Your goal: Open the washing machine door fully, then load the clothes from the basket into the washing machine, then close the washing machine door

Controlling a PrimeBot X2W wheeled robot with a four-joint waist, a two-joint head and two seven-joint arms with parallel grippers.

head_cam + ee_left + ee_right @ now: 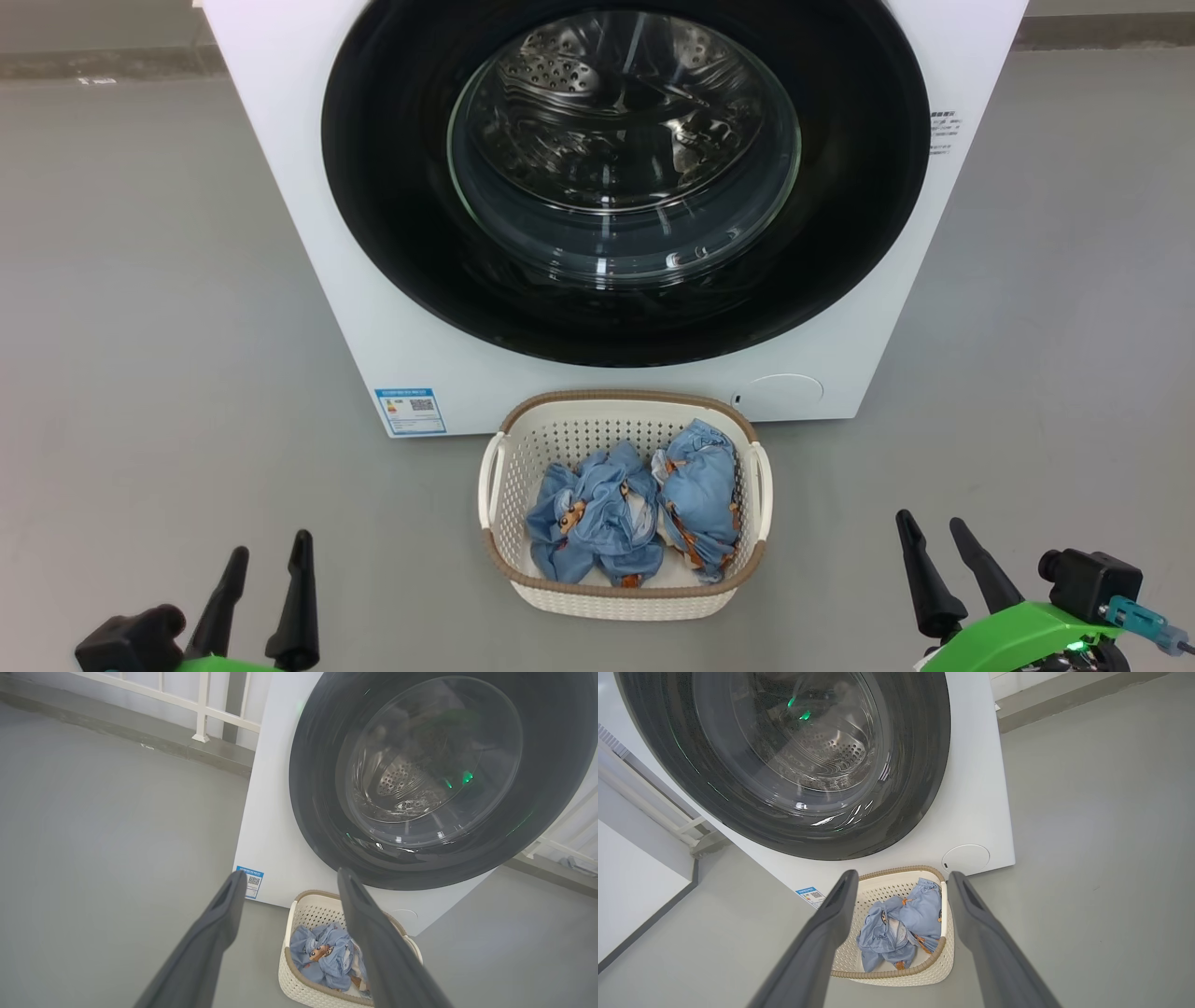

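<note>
Washing machine door [625, 159] sat shut at upper centre of the frame, the clothes [597, 518] in the basket [621, 401] just below. Left tool [271, 543] and right tool [929, 519] hung spread and empty in the bottom corners. Opening well probably meant catching its edge and swinging it fully wide.

Washing machine [485, 383] white; washing machine door [392, 233] rim glossy black, glass clear. Basket [616, 597] cream, perforated, brown woven rim. Clothes [597, 518] light blue, orange-white print. Label [410, 411] blue. Floor [140, 373] grey.
</note>
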